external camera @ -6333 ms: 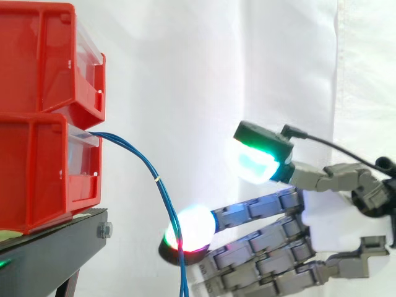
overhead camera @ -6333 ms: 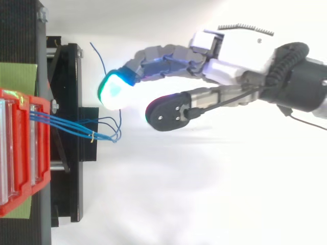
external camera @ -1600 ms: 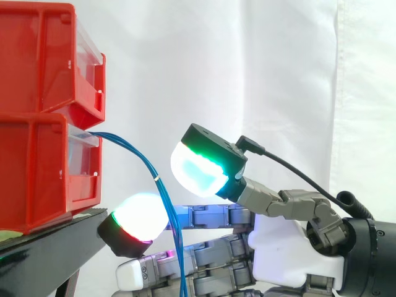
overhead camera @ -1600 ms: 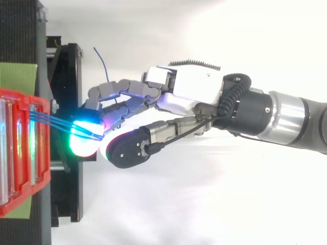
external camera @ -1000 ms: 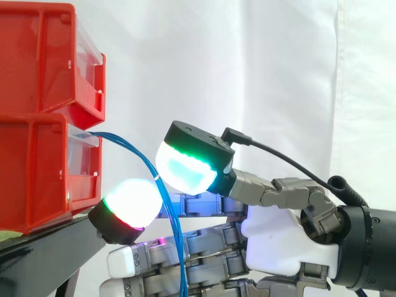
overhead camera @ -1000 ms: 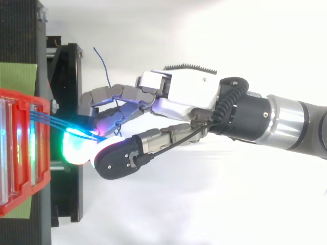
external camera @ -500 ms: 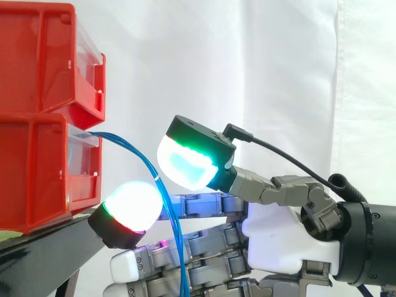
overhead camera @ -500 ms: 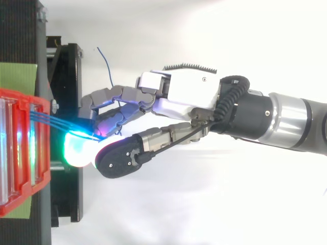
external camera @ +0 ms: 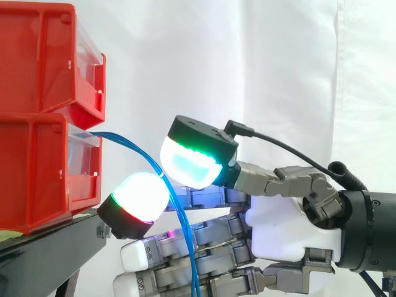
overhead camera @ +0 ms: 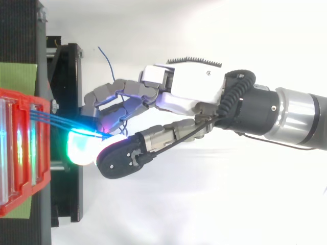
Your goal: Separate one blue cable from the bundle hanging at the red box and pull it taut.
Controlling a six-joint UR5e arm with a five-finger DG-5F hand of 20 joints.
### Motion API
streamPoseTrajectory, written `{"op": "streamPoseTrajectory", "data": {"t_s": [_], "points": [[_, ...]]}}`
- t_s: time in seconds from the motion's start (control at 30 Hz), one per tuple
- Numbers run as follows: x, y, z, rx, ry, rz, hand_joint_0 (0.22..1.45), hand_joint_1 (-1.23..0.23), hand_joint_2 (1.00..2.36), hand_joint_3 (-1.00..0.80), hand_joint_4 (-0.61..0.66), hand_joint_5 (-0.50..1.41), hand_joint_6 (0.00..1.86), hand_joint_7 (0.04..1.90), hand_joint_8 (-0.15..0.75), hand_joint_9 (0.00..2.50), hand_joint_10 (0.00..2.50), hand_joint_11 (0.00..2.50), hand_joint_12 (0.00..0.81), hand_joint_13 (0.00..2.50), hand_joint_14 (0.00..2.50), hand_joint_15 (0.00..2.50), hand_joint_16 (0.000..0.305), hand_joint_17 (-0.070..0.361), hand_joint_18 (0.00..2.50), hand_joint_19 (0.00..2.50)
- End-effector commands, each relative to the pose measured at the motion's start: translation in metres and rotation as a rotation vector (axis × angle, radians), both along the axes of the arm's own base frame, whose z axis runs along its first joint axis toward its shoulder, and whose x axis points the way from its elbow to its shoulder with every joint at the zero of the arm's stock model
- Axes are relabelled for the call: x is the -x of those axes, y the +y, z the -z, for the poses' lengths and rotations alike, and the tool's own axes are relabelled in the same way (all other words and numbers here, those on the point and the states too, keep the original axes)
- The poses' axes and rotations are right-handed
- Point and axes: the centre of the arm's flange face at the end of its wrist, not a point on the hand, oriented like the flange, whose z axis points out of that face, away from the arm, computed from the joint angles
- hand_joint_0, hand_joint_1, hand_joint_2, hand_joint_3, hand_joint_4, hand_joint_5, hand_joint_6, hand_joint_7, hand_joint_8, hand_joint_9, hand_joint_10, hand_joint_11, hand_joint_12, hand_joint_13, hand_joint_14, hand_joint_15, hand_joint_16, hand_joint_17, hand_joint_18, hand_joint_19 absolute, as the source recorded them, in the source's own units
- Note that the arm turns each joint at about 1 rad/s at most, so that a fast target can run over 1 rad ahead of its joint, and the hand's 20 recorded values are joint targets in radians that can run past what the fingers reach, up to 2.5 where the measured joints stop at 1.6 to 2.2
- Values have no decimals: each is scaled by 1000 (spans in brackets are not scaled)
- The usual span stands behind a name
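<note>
- Side view: you see the thumb pad [external camera: 189,164], glowing green and cyan, sitting just above and to the right of a fingertip pad [external camera: 139,199] that glows white with a red rim. The blue cable bundle [external camera: 114,137] drops through the narrow gap between them.
- Read the hand [external camera: 281,232] as still closing around that bundle. Neither view lets you tell whether one strand or several will sit in the pinch.
- The other fingers [external camera: 204,244] reach left below the pads, and the strands hang down across their near side.
- In the top view the strands run side by side to the right, cross the glowing pad and end between the thumb and the bent fingers. One loose cable end [overhead camera: 106,60] stands apart on the far side of the hand.
- What your next move turns on is the bundle's long axis. It starts at the mouth of the lower red bin [external camera: 37,173], left of the fingers, arches right, then falls. The anchor lies to the left and the arm comes in from the right.
- The arch looks slack, so a pull to the right, straight away from the bin, should draw it taut.
- If several strands are pinched, the whole bundle may tighten together.
- Further out, the lower bin sits under the upper red bin [external camera: 37,62] on the black stand [external camera: 55,247], before the white curtain [external camera: 247,74].
</note>
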Motion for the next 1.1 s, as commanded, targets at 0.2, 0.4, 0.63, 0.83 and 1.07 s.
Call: {"op": "streamPoseTrajectory", "data": {"t_s": [0.2, 0.4, 0.63, 0.83, 1.07], "points": [[1, -6, 1, 2, 4, 8, 568, -586, 1001, -486, 172, -184, 766, 871, 299, 774, 11, 364, 305, 682, 9, 236, 32, 71, 449, 213], [1, -16, 1, 1, 3, 26, 582, -539, 1000, -500, 167, -180, 753, 897, 303, 784, 11, 363, 304, 696, 9, 230, 31, 71, 454, 213], [2, -19, 2, 2, 9, 34, 597, -578, 1005, -455, 158, -187, 776, 890, 300, 781, 14, 360, 303, 700, 9, 235, 31, 70, 459, 212], [2, -22, 2, 2, 9, 37, 607, -584, 1009, -409, 158, -194, 806, 865, 300, 783, 11, 366, 301, 700, 9, 229, 31, 69, 461, 213], [2, -22, 3, 5, 15, 37, 594, -559, 1022, -174, 148, -204, 907, 901, 310, 782, 11, 374, 310, 691, 10, 232, 31, 71, 461, 213]]}}
